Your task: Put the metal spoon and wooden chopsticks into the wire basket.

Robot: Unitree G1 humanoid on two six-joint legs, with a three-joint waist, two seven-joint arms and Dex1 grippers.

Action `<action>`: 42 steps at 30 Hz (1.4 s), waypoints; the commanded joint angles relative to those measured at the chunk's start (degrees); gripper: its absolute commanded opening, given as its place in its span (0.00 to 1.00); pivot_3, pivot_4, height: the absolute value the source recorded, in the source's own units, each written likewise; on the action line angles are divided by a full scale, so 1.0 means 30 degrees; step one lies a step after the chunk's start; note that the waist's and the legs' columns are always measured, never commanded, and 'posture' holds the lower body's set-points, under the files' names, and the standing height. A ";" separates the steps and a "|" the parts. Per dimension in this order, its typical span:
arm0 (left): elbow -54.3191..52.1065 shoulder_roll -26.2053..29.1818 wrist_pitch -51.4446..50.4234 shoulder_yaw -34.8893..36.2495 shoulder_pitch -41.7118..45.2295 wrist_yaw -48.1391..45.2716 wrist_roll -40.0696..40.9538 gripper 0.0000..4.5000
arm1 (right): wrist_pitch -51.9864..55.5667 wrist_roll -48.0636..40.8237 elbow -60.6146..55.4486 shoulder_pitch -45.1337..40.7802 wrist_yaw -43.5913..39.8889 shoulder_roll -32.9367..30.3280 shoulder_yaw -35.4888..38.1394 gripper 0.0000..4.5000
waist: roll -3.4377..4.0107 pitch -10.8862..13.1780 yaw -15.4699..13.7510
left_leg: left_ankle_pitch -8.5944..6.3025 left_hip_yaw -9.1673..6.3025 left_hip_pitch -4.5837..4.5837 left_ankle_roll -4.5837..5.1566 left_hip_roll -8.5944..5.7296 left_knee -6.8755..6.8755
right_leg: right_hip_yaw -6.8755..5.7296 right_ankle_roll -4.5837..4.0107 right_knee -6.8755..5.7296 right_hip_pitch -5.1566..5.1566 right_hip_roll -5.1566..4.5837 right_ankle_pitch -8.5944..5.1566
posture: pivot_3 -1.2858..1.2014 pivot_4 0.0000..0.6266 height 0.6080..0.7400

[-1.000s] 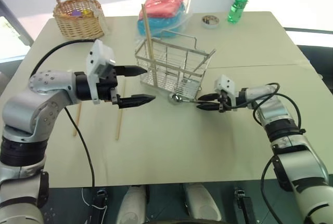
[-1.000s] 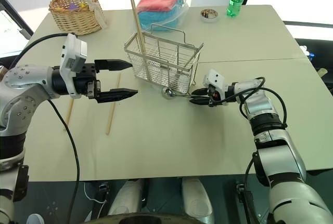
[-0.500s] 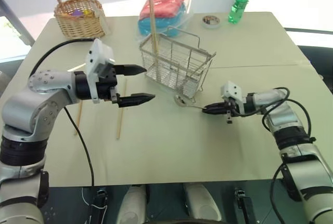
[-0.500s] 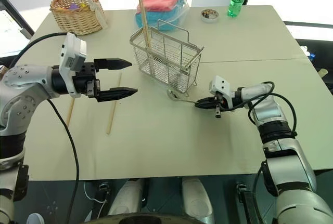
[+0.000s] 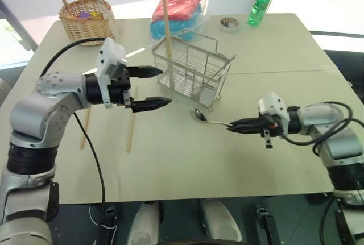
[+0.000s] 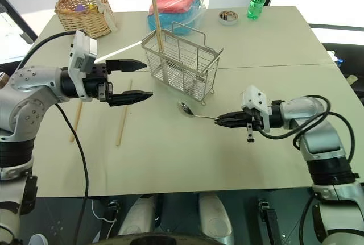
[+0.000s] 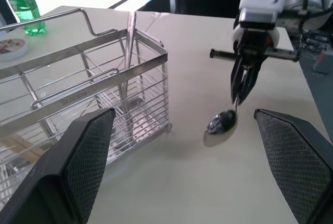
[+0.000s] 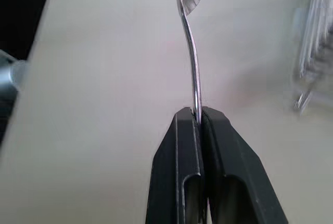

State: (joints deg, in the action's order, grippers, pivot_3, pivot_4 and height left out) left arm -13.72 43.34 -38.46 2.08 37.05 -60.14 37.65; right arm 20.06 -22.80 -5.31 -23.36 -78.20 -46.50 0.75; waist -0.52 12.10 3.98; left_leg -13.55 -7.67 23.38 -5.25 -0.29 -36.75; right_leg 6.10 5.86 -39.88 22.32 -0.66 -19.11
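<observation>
The table [image 5: 187, 165] carries every item described here. The wire basket [image 5: 192, 70] stands near the table's middle, toward the far side, tilted slightly. 2 of the wooden chopsticks [image 5: 167, 29] stand upright inside the wire basket at its left end, their tops rising above the rim. 2 more chopsticks [image 5: 131, 121] lie flat on the table to the left of the wire basket, well apart from it, 1 nearer the table's left edge [image 5: 85, 128].

The left pincer [image 5: 152, 87] hovers above the table just left of the wire basket, pointing to the right. Its 2 fingers stand wide apart and hold nothing.

The right pincer [image 6: 220, 120] is to the right of and nearer than the wire basket, pointing left. Its fingers are pressed together on the handle end of the metal spoon [image 6: 194, 112]. The spoon extends left from the fingertips, with its round bowl [image 5: 198, 114] low over the table just in front of the wire basket's near right corner; contact with the table cannot be determined.
</observation>
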 commanded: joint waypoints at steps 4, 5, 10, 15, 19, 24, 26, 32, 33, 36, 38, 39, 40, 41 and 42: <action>-0.0191 0.0067 0.0533 0.0268 0.0275 -0.0177 -0.0096 1.00 | 0.1168 -0.1420 -0.2415 -0.1915 0.0825 -0.1932 0.2010 0.00 | 0.0006 0.0006 -0.0030 | -0.0001 0.0001 0.0000 0.0001 -0.0005 -0.0090 | -0.0002 0.0002 -0.0030 -0.0030 -0.0001 0.0000 | 0.52 0.24 1.00; -0.0144 0.0076 0.0585 0.0278 0.0269 -0.0203 -0.0126 1.00 | 0.0809 -0.1012 -0.1863 -0.2844 0.0743 -0.2273 0.1820 0.00 | 0.0005 0.0005 -0.0006 | -0.0001 0.0019 0.0001 0.0002 -0.0009 -0.0104 | 0.0009 0.0012 -0.0030 -0.0026 -0.0007 0.0006 | 0.52 0.24 1.00; 0.0118 -0.0032 0.0777 0.0337 0.0406 -0.0181 -0.0295 1.00 | -0.2277 0.2083 0.2718 -0.8078 0.0464 -0.2526 -0.0256 0.00 | 0.0006 0.0006 0.0025 | 0.0019 0.0033 -0.0019 0.0030 0.0003 -0.0115 | 0.0012 0.0011 -0.0033 -0.0028 0.0003 0.0020 | 0.52 0.24 1.00; 0.0005 -0.0197 0.0841 0.0372 0.0347 0.0011 -0.0306 1.00 | -0.7704 0.5743 0.8588 -1.2017 0.0587 -0.1804 -0.2447 0.00 | 0.0005 0.0006 -0.0014 | 0.0017 0.0032 0.0007 0.0033 0.0003 -0.0081 | 0.0007 0.0009 -0.0027 0.0003 -0.0013 0.0020 | 0.52 0.24 1.00; -0.0293 -0.0195 0.0792 0.0550 0.0092 0.0253 -0.0188 1.00 | -1.2597 0.8663 1.3086 -1.4105 0.1607 -0.1249 -0.3998 0.00 | 0.0005 0.0008 0.0012 | 0.0010 0.0046 0.0037 0.0045 0.0003 -0.0056 | 0.0010 0.0013 -0.0015 0.0045 -0.0050 0.0017 | 0.52 0.24 1.00; -0.0543 0.0005 0.0642 0.0848 -0.0065 0.0557 -0.0065 1.00 | -1.5848 0.9884 1.6621 -1.5376 0.1555 -0.0689 -0.4776 0.00 | 0.0005 0.0008 0.0019 | 0.0010 0.0049 0.0037 0.0045 0.0004 -0.0030 | 0.0010 0.0012 -0.0011 0.0055 -0.0048 0.0016 | 0.52 0.24 1.00; -0.0564 0.0088 0.0623 0.0948 -0.0085 0.0640 -0.0057 1.00 | -1.5920 0.9662 1.7191 -1.5775 0.1357 -0.0358 -0.4605 0.00 | 0.0006 0.0008 0.0057 | 0.0011 0.0049 0.0035 0.0044 0.0001 -0.0038 | 0.0011 0.0011 -0.0015 0.0051 -0.0046 0.0017 | 0.52 0.24 1.00; -0.0746 0.0181 0.0498 0.1122 -0.0221 0.0774 0.0003 1.00 | -1.4727 0.8237 1.6536 -1.5580 0.0289 -0.0111 -0.3732 0.00 | 0.0009 0.0010 0.0052 | 0.0012 0.0043 0.0020 0.0043 0.0002 -0.0051 | 0.0011 0.0009 -0.0037 0.0043 -0.0025 0.0018 | 0.52 0.24 1.00; -0.0758 0.0192 0.0487 0.1128 -0.0240 0.0772 0.0003 1.00 | -1.4661 0.8132 1.6347 -1.5434 0.0216 -0.0158 -0.3649 0.00 | 0.0010 0.0011 0.0033 | 0.0012 0.0043 0.0020 0.0043 0.0002 -0.0051 | 0.0011 0.0009 -0.0037 0.0043 -0.0027 0.0018 | 0.52 0.24 1.00; -0.0636 0.0212 0.0507 0.1107 -0.0142 0.0711 -0.0030 1.00 | -1.4005 0.7644 1.5800 -1.5063 0.0071 -0.0244 -0.3300 0.00 | 0.0010 0.0011 0.0017 | 0.0012 0.0041 0.0022 0.0043 0.0003 -0.0049 | 0.0011 0.0010 -0.0036 0.0043 -0.0033 0.0018 | 0.52 0.24 1.00; -0.0516 0.0221 0.0523 0.1086 -0.0030 0.0669 -0.0044 1.00 | -1.3608 0.7352 1.5437 -1.4882 0.0016 -0.0284 -0.3066 0.00 | 0.0010 0.0010 0.0012 | 0.0012 0.0041 0.0022 0.0043 0.0002 -0.0049 | 0.0010 0.0010 -0.0036 0.0042 -0.0038 0.0018 | 0.52 0.24 1.00; -0.0458 0.0218 0.0523 0.1070 0.0030 0.0655 -0.0050 1.00 | -1.3398 0.7253 1.5261 -1.4808 0.0020 -0.0313 -0.2956 0.00 | 0.0010 0.0011 0.0009 | 0.0012 0.0040 0.0022 0.0043 0.0001 -0.0051 | 0.0010 0.0010 -0.0036 0.0042 -0.0038 0.0018 | 0.52 0.24 1.00; -0.0383 0.0191 0.0541 0.1018 0.0121 0.0638 -0.0079 1.00 | -1.3096 0.7091 1.5071 -1.4755 0.0032 -0.0384 -0.2755 0.00 | 0.0011 0.0011 0.0011 | 0.0012 0.0040 0.0022 0.0043 0.0000 -0.0051 | 0.0011 0.0010 -0.0036 0.0040 -0.0038 0.0018 | 0.52 0.24 1.00; -0.0306 0.0157 0.0560 0.0960 0.0219 0.0621 -0.0110 1.00 | -1.2756 0.6896 1.4876 -1.4711 -0.0014 -0.0475 -0.2539 0.00 | 0.0011 0.0011 0.0012 | 0.0012 0.0040 0.0022 0.0043 0.0000 -0.0053 | 0.0011 0.0010 -0.0036 0.0040 -0.0037 0.0018 | 0.52 0.24 1.00; -0.0198 0.0126 0.0614 0.0903 0.0324 0.0565 -0.0151 1.00 | -1.2405 0.6719 1.4673 -1.4685 -0.0090 -0.0641 -0.2331 0.00 | 0.0011 0.0011 0.0010 | 0.0012 0.0040 0.0022 0.0043 0.0000 -0.0054 | 0.0010 0.0010 -0.0037 0.0039 -0.0037 0.0018 | 0.52 0.24 1.00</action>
State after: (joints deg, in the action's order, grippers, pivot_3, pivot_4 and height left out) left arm -14.15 43.32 -37.18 3.52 36.38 -58.38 36.86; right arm -18.58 -0.35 41.61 -66.54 -78.30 -46.43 -9.32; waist -0.49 12.14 4.01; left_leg -13.51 -7.55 23.44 -5.12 -0.29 -36.91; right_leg 6.13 5.89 -39.99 22.45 -0.77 -19.05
